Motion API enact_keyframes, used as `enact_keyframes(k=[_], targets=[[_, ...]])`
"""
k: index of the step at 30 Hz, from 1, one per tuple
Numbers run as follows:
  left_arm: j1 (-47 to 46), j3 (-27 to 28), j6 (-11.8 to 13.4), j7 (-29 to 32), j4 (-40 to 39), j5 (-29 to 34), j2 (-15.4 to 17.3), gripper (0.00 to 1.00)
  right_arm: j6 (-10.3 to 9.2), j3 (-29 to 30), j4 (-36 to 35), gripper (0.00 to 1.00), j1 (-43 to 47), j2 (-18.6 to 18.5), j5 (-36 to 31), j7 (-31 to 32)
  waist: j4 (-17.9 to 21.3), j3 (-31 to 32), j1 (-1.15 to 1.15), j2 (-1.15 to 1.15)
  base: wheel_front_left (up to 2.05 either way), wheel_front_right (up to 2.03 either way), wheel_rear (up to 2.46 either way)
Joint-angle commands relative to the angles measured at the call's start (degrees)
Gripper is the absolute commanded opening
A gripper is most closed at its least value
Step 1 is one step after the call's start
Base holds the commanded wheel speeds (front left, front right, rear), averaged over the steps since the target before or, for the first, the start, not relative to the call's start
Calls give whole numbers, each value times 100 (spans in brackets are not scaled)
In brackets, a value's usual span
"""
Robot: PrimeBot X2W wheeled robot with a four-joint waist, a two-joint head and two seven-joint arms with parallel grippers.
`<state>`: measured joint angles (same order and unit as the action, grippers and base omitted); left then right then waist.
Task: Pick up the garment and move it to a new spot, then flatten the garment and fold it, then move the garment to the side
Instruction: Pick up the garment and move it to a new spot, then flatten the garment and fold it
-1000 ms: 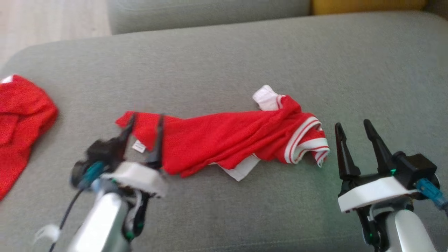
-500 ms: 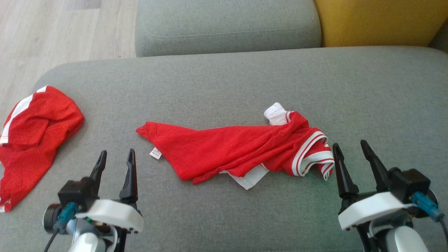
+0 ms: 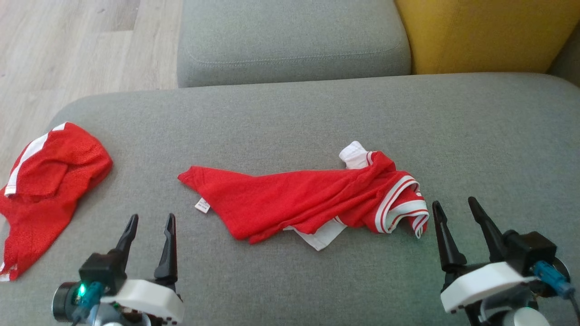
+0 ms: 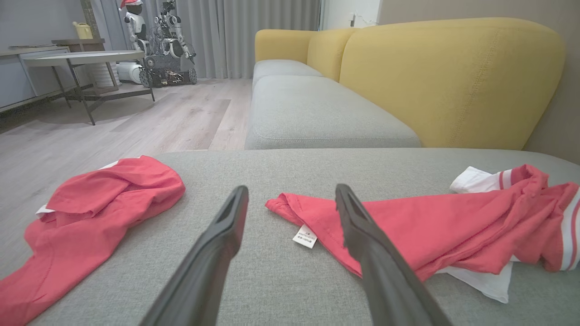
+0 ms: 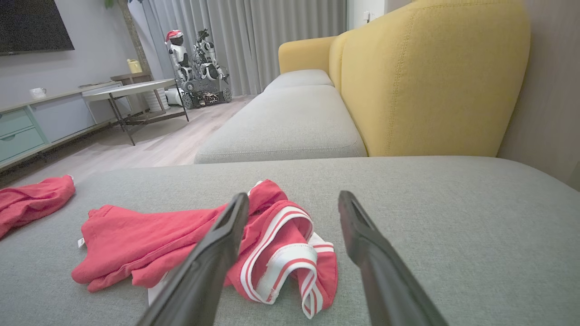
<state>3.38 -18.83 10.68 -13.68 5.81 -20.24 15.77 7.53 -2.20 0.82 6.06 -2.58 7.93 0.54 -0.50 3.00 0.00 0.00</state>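
Note:
A red garment with white-striped trim (image 3: 308, 199) lies stretched and rumpled across the middle of the grey cushion (image 3: 290, 117); its white tag (image 3: 202, 206) sticks out at the left end. The same garment appears in the left wrist view (image 4: 430, 226) and the right wrist view (image 5: 204, 244). My left gripper (image 3: 151, 220) stands open near the front edge, left of and short of the garment's left corner, holding nothing. My right gripper (image 3: 454, 203) is open just right of the striped end, also holding nothing.
A second red garment (image 3: 41, 181) lies bunched at the cushion's left edge. Another grey seat (image 3: 290, 40) and a yellow backrest (image 3: 489, 31) stand beyond. Wood floor (image 3: 68, 40) lies to the far left, with a table (image 4: 81, 59) and a parked robot (image 4: 158, 45) across the room.
My left gripper has moved away from the garment's left corner and pulled back toward the front edge. The head camera has tilted, shifting the whole picture. The right gripper has barely moved.

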Motion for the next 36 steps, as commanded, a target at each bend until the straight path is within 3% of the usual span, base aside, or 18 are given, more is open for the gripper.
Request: enact_keyframes(k=[1,24,30,36], targets=[[-207,182,54,0,-217,42,140,100,-4,-115,-247,100,-131,-30,-76,25,-1,8,0,0,0,0,0],[-236,29,146,118,-287,74,179,100,-4,-114,-319,100,-141,-30,-46,67,13,-31,0,0,0,0,0],[-518,-246,-99,238,-152,139,181,100,-4,-165,-332,100,-225,-30,-38,78,23,-190,0,0,0,0,0],[-1028,-564,-476,315,396,36,-87,100,-4,-302,-345,100,-370,-30,-37,92,120,-518,0,0,0,0,0]])
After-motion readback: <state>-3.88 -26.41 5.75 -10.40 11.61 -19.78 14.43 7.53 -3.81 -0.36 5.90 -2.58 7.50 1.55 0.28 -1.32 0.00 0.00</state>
